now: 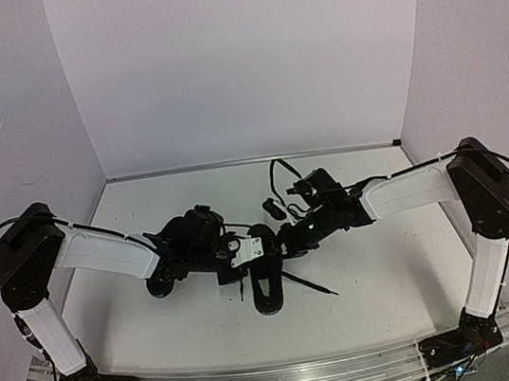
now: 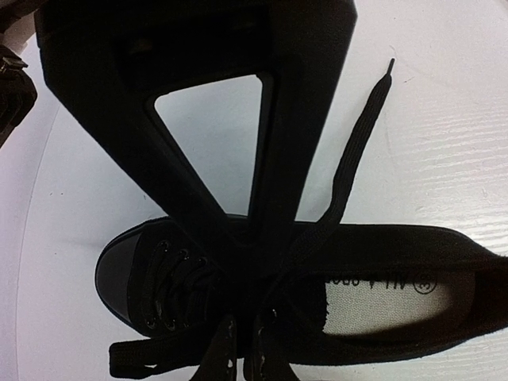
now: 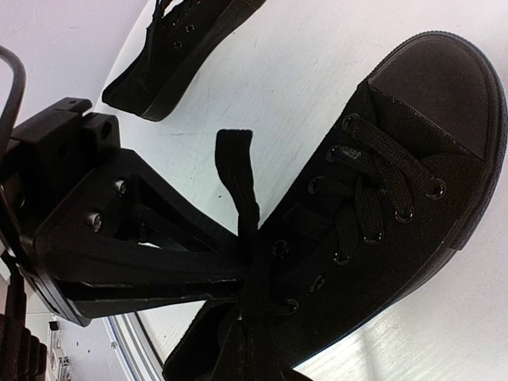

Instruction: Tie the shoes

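One black shoe (image 1: 267,289) lies in the middle of the table. Both grippers meet over its laces. In the left wrist view this shoe (image 2: 381,254) lies sideways, toe cap left and pale insole right. My left gripper (image 2: 244,351) has its fingertips nearly together over the laced part, pinching a lace. A loose lace end (image 2: 361,135) runs up and right. In the right wrist view the same shoe (image 3: 413,198) points up right. A flat lace (image 3: 242,190) runs down into my right gripper (image 3: 255,325), which looks shut on it. The second shoe (image 3: 178,48) lies beyond.
The second shoe (image 1: 165,281) sits partly under the left arm. A lace end (image 1: 315,286) trails right of the middle shoe on the white table (image 1: 392,275). White walls close the back and sides. A metal rail (image 1: 283,378) runs along the near edge.
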Controlling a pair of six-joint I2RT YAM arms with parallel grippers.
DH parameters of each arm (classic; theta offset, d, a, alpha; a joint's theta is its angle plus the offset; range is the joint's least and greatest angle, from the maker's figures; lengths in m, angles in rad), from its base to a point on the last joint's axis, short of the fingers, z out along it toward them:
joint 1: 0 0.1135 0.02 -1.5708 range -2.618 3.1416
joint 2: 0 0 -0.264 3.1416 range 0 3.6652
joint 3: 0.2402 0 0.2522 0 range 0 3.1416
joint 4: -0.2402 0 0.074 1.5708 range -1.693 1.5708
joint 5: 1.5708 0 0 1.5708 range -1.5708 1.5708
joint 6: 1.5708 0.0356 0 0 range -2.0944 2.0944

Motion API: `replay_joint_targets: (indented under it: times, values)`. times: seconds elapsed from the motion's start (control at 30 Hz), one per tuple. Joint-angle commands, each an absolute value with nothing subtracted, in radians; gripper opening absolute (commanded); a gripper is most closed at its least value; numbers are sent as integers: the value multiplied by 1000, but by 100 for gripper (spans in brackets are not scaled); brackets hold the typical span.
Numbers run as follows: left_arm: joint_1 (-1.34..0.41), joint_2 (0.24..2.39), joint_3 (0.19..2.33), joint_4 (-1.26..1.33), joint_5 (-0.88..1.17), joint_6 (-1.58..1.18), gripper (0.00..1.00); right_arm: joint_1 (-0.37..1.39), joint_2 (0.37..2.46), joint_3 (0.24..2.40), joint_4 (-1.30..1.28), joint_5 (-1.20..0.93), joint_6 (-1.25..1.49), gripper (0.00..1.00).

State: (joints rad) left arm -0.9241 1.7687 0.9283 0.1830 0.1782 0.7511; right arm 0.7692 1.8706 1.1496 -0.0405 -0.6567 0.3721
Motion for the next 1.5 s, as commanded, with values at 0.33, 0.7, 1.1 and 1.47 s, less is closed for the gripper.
replay_joint_targets:
  times: [0.33,0.7,1.1,1.47]
  values:
    - [-933,1774,973,256,172,665,0,772,1844,1178,-9,-678,376,0]
    - [-935,1843,965,341,165,606,0,772,1844,1180,20,-690,388,0]
    - [-936,1842,939,379,158,582,0,707,1806,1131,32,-737,413,17]
    - [-936,1832,937,360,155,596,0,657,1879,1129,44,-736,489,13]
